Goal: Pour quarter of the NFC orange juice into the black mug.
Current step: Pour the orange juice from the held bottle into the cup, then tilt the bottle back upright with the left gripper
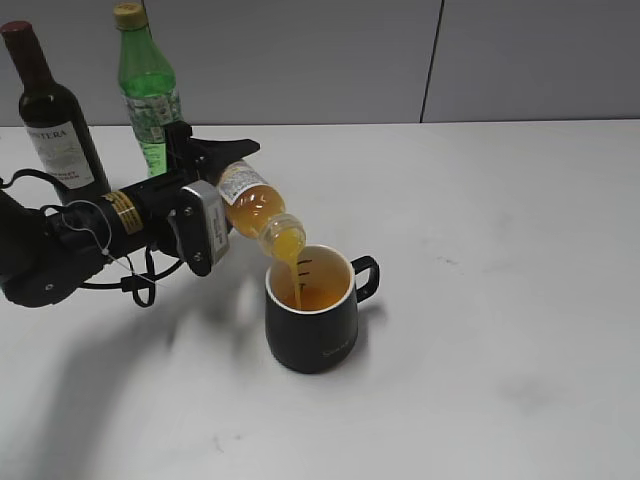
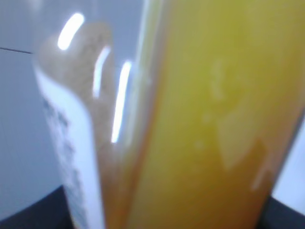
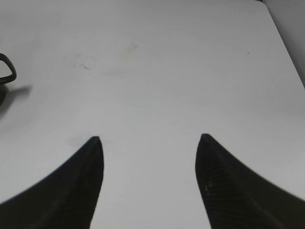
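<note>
My left gripper (image 1: pixel 222 172) is shut on the NFC orange juice bottle (image 1: pixel 258 208) and holds it tilted, neck down to the right, over the black mug (image 1: pixel 311 327). A stream of orange juice runs from the bottle's mouth into the mug, which holds orange liquid. The mug stands upright mid-table with its handle to the right. The bottle fills the left wrist view (image 2: pixel 205 124) as a blur of orange. My right gripper (image 3: pixel 148 139) is open and empty over bare table; the mug's handle (image 3: pixel 6 71) shows at that view's left edge.
A dark wine bottle (image 1: pixel 55 115) and a taller green plastic bottle (image 1: pixel 150 90) stand at the back left behind my left arm. The white table (image 1: pixel 500 250) spreads to the right of the mug, with a grey wall behind.
</note>
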`<state>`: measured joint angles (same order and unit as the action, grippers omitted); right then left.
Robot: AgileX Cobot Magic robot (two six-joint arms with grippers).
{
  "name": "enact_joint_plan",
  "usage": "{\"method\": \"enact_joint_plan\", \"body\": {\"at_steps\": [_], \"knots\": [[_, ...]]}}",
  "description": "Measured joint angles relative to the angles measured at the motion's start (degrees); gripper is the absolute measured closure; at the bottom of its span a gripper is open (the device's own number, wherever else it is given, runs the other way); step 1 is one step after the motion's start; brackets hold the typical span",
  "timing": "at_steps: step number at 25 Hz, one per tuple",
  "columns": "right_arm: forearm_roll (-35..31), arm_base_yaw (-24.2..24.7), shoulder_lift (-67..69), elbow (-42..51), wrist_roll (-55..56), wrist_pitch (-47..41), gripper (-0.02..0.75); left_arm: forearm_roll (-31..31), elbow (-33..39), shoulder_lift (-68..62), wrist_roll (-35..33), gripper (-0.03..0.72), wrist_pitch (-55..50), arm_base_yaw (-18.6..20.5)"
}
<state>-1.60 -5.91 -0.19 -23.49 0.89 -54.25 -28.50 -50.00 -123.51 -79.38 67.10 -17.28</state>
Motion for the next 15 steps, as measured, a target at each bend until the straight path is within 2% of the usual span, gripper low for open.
{"method": "enact_joint_plan", "body": {"at_steps": [15], "knots": [[0.0, 0.0, 0.0, 0.0, 0.0, 0.0, 0.272, 0.0, 0.0, 0.0, -0.1, 0.219, 0.0, 0.0]]}}
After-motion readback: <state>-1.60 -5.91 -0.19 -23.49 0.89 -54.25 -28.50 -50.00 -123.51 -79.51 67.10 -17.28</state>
